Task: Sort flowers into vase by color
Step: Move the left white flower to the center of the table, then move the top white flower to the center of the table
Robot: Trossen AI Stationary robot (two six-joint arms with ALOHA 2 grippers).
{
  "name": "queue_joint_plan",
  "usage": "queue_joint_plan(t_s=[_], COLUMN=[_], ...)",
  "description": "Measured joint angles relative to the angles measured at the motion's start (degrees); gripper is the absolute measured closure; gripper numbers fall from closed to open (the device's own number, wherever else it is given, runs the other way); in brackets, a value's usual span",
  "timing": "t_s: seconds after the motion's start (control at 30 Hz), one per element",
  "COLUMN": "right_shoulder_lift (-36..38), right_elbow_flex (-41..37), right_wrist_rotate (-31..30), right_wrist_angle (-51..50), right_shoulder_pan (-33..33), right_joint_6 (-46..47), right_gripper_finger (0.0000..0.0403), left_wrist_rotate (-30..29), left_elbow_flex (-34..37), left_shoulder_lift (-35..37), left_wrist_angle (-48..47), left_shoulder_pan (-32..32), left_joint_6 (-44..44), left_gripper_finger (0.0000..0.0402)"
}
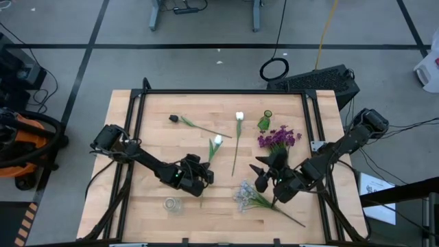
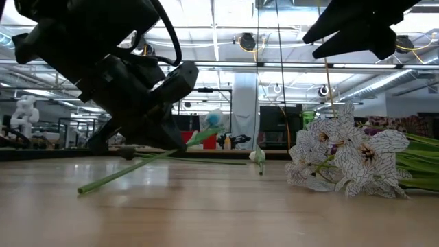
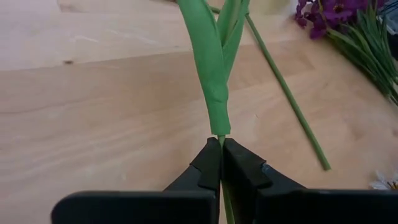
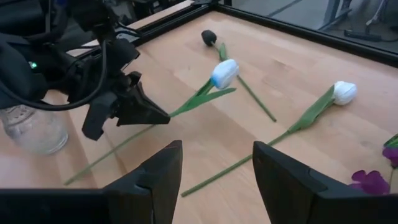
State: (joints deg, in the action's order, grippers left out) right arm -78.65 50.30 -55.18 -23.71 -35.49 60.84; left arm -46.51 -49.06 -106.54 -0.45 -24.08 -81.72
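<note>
My left gripper [image 1: 204, 177] [image 3: 221, 160] is shut on a white tulip [image 1: 217, 140] [image 4: 224, 73] on a green stem, left of the table's middle. My right gripper [image 1: 269, 173] [image 4: 216, 174] hangs open above the table, between the purple blossom cluster [image 1: 278, 137] and the pale blue sprig [image 1: 247, 195] [image 2: 346, 161], touching nothing. A second white tulip [image 1: 239, 116] [image 4: 343, 92] lies flat at mid-table. A dark-headed stem [image 1: 174, 119] lies toward the far edge. My left gripper pinches the tulip's bare stem [image 3: 219, 138] just below the base of its leaves, between the two fingertips [image 3: 239, 163]. The fingers come slanting down from the table's left and point along the stem. The tulip is tilted, its bud raised and its stem end [image 2: 82, 189] down at the table.
A clear glass jar [image 1: 171, 204] [image 4: 34, 130] stands near the table's near edge, beside my left gripper. A small green vase [image 1: 265, 121] stands by the purple flowers. A black frame [image 1: 219, 92] rims the table. Bare wood lies at the near left.
</note>
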Motion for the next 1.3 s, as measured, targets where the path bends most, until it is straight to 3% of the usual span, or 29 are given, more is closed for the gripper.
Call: queue_joint_plan(t_s=[0.1, 0.3, 0.5, 0.63, 0.93, 1.1, 1.3], right_shoulder_lift=[0.0, 0.0, -2.2, -5.9, -14.7, -20.0, -26.8], right_elbow_flex=[0.0, 0.0, 0.0, 0.0, 0.6, 4.3, 10.8], right_wrist_rotate=[0.1, 0.1, 3.8, 9.4, 18.4, 23.1, 24.0], right_wrist_angle=[0.2, 0.3, 3.2, 9.4, 15.6, 11.7, 2.1], right_shoulder_pan=[0.8, 3.2, 9.1, 13.2, 22.5, 27.6, 30.6], right_joint_6=[-0.2, 0.5, 2.9, -0.2, -0.4, -0.4, 0.6], right_gripper_finger=[0.0216, 0.0216, 0.0224, 0.023, 0.0231, 0.0231, 0.0231], left_wrist_rotate=[0.0, -1.4, -2.0, -1.6, -1.3, -0.6, 0.0], left_elbow_flex=[0.0, 0.0, 0.0, 0.0, 0.0, 0.0, 0.0], left_shoulder_lift=[0.0, 0.0, 3.8, 8.7, 17.8, 18.1, 18.1], left_wrist_angle=[-0.1, 0.0, -0.2, 0.1, -0.1, -0.4, -2.7], left_shoulder_pan=[0.0, 0.0, 0.0, -0.1, -0.4, -0.4, -0.6], left_joint_6=[-0.2, 0.2, 8.1, 18.9, 54.4, 58.4, 58.1], left_gripper_finger=[0.0357, 0.0269, 0.0212, 0.0204, 0.0203, 0.0203, 0.0203])
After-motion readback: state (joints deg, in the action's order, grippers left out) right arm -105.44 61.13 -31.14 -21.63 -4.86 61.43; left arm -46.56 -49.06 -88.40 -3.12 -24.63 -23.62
